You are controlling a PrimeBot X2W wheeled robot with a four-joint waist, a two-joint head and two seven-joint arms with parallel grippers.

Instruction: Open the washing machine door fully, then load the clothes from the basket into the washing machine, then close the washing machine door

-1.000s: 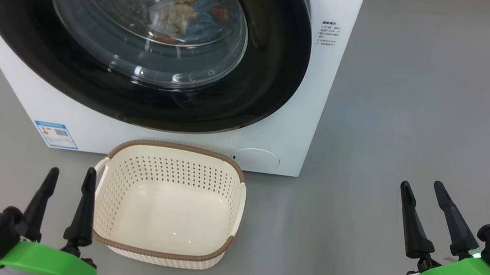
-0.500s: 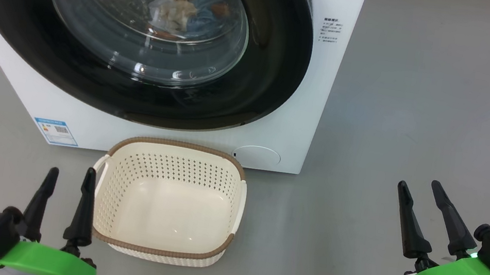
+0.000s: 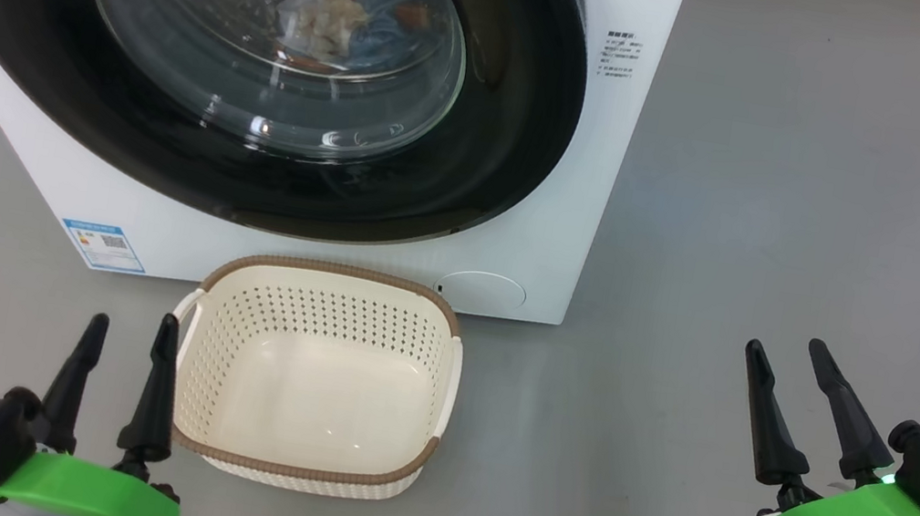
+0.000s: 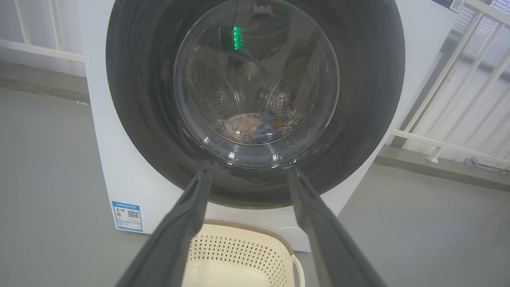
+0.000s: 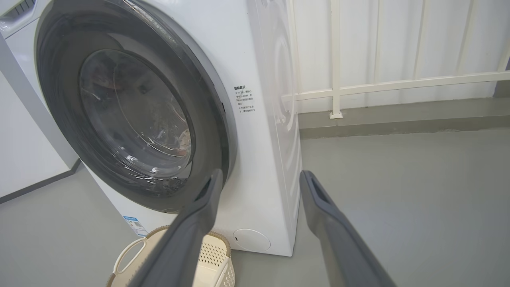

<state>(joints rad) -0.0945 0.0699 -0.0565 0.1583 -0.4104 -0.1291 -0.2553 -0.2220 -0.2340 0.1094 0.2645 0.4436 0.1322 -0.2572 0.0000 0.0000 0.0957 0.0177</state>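
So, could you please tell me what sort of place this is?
Probably a laundry corner or balcony: a big white front-loading washing machine, a small cream perforated plastic basket, white railing behind.

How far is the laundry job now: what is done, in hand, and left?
Done, it seems: the clothes lie inside the washing machine, seen through the glass; the basket is empty; the washing machine door looks shut. In hand: nothing; the left gripper and the right gripper hover clear, jaws open and empty. Left: nothing visible, though I cannot tell whether the door latched.
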